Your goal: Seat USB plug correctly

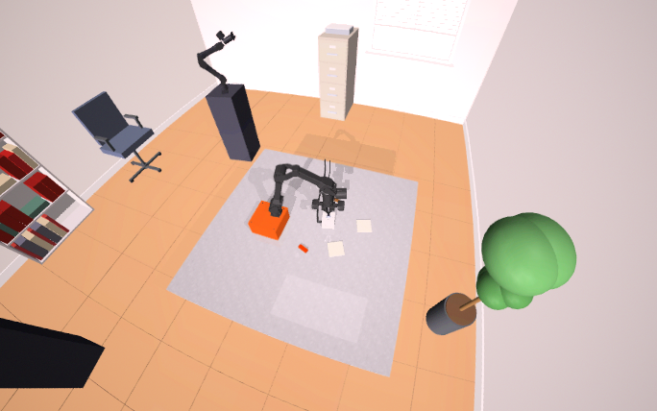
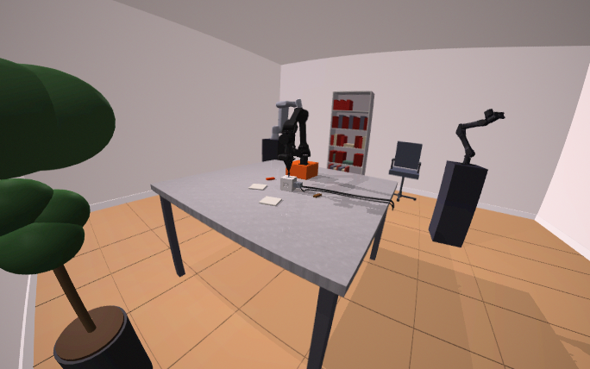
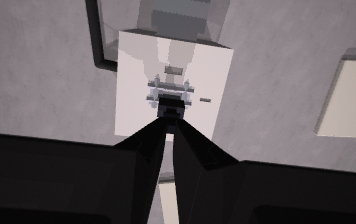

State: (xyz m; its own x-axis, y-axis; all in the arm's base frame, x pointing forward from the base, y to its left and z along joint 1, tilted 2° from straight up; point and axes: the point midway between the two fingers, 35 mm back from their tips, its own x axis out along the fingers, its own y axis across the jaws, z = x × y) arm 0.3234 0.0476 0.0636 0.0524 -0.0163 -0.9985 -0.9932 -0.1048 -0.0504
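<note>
The white power cube stands on the grey table. My gripper points down over its top and is shut on the dark USB plug. In the wrist view the plug is at the near edge of the shiny metal socket parts on the cube's top. The fingers hide part of the plug, and I cannot tell its depth in the socket or which way round it is.
Black cables run from a grey plug at the cube's side to the table edge. Two cream pads, a red piece and a brown piece lie nearby. The arm stands on an orange box.
</note>
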